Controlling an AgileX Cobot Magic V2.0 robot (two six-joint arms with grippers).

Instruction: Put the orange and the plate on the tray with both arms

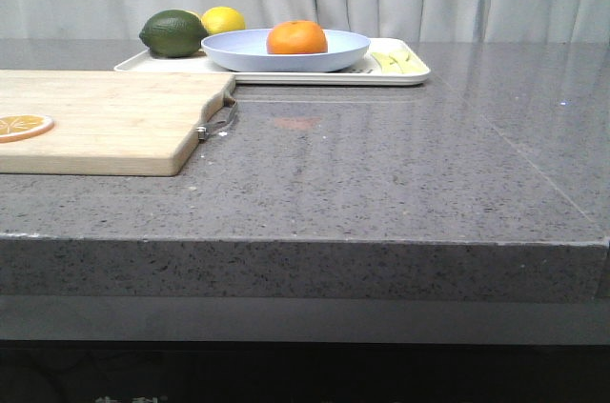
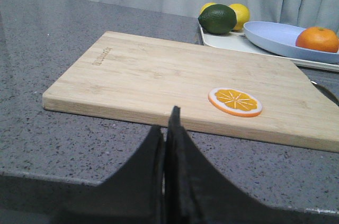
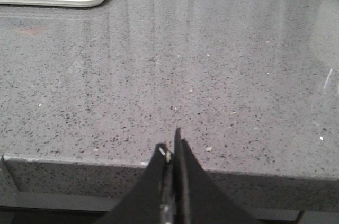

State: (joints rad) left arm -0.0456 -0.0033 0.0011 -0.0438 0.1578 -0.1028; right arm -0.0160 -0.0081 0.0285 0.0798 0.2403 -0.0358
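Nearest my front camera is the bare edge of the grey counter [image 1: 381, 231], with the wooden cutting board [image 1: 105, 122] on its left side carrying a thin orange slice [image 1: 21, 125]. At the far edge sits the tray [image 1: 410, 74]; the plate [image 1: 248, 52] rests on it and the orange [image 1: 296, 38] lies in the plate. A dark green fruit [image 1: 172, 32] and a lemon [image 1: 223, 19] share the tray's left end, and some pale yellow pieces [image 1: 398, 62] lie at its right end.

From each wrist camera I see the left tool [image 2: 165, 128] and the right tool [image 3: 170, 152] with fingers pressed together and nothing between them, both back at the near edge of the counter, well apart from the tray.

I judge the task done. The risk from here is my own: sending either arm forward again could nudge the plate's rim and roll the orange out, or push the plate into the green fruit beside it. The left tool also faces the board, so a low sweep there would shove it.
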